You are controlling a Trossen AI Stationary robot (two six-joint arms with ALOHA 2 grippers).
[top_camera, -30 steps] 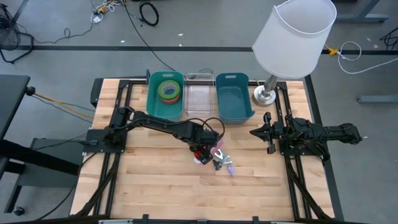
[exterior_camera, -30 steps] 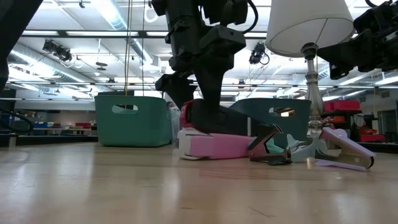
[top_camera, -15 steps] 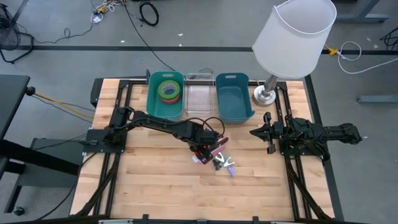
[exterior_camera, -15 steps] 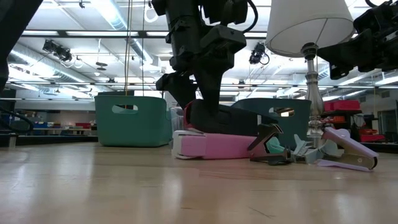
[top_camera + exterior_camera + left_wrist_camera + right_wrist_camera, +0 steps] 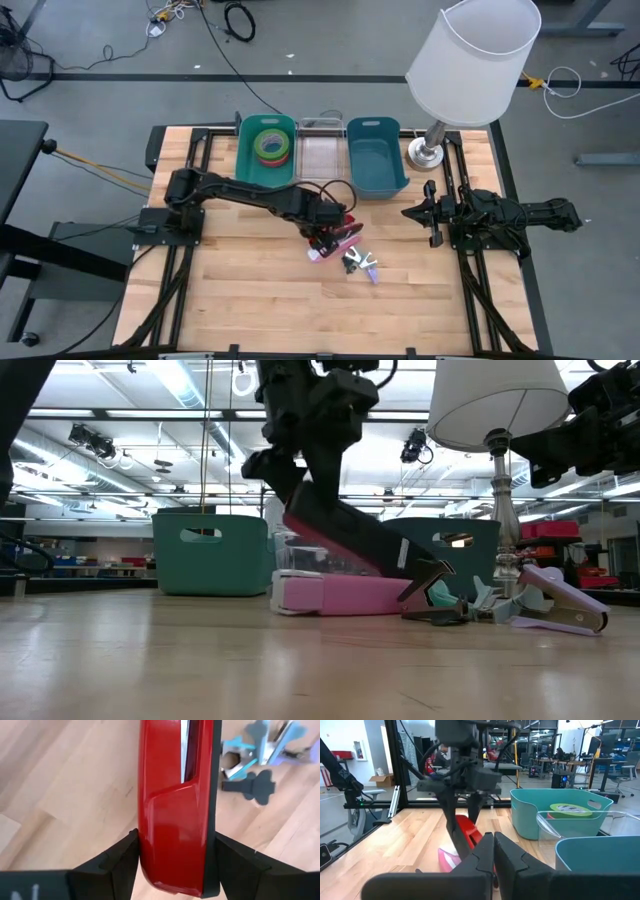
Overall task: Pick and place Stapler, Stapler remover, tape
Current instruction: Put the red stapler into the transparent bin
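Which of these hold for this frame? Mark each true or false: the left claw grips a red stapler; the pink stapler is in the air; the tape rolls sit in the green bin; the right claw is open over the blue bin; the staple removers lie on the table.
1. The left claw grips a red stapler. True.
2. The pink stapler is in the air. False: it lies on the table, under the raised red one.
3. The tape rolls sit in the green bin. True.
4. The right claw is open over the blue bin. False: it is shut, parked at the table's right side.
5. The staple removers lie on the table. True.
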